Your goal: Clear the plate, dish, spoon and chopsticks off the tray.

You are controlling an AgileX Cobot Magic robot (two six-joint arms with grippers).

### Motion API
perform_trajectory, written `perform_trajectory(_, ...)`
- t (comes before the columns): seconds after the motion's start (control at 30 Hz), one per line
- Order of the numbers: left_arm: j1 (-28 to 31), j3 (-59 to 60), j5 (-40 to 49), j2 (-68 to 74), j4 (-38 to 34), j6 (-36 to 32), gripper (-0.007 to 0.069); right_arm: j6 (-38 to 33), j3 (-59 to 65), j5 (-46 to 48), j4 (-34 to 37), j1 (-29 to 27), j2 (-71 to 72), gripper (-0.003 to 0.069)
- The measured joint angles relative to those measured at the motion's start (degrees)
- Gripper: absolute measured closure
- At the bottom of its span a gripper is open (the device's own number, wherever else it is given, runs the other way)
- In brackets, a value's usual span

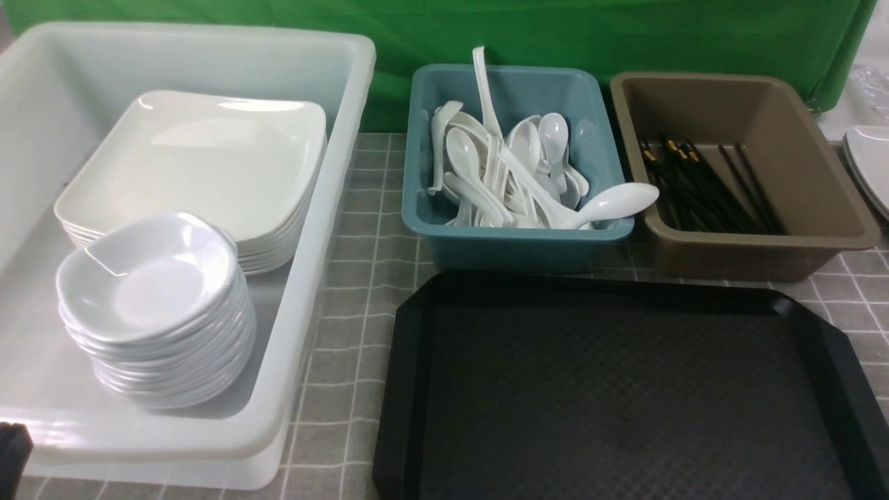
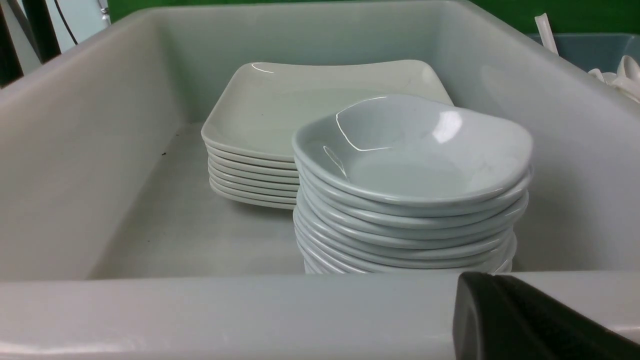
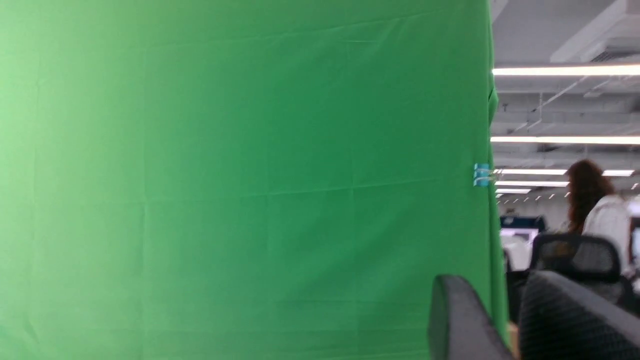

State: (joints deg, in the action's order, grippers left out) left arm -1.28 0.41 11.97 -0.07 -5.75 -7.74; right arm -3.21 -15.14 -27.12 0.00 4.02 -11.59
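Observation:
The black tray [image 1: 625, 389] lies at the front with nothing on it. Square white plates [image 1: 201, 156] are stacked in the white tub, and a stack of small round dishes [image 1: 153, 278] stands in front of them. In the left wrist view the top plate [image 2: 300, 100] sits behind the top dish [image 2: 410, 150]. White spoons [image 1: 611, 201] fill the teal tub, one lying over its rim. Black chopsticks [image 1: 701, 184] lie in the brown tub. My left gripper [image 2: 480, 290] is shut and empty, just outside the tub's near wall. My right gripper [image 3: 495, 285] points at the green backdrop, fingers apart, holding nothing.
The white tub [image 1: 326, 229] takes up the left side. Behind the tray the teal tub [image 1: 514, 243] and brown tub [image 1: 757, 257] stand side by side. Another white plate [image 1: 871, 163] shows at the far right edge. A green cloth hangs behind everything.

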Motion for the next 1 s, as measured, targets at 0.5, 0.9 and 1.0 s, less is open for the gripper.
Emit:
perform_trajectory(0.5, 0.0, 0.0, 0.0, 0.0, 0.3, -0.1, 0.0622, -3.9, 2.1, 15.3, 0.0, 0.0, 0.0, 0.0422)
perform_trajectory(0.9, 0.0, 0.0, 0.0, 0.0, 0.4, -1.6, 0.0622, -5.4, 15.3, 33.3, 0.0, -0.1, 3.5, 0.0422)
perform_trajectory(1.0, 0.0, 0.0, 0.0, 0.0, 0.6, -1.7, 0.0622, -4.9, 15.7, 38.6, 0.0, -0.5, 8.2, 0.0421)
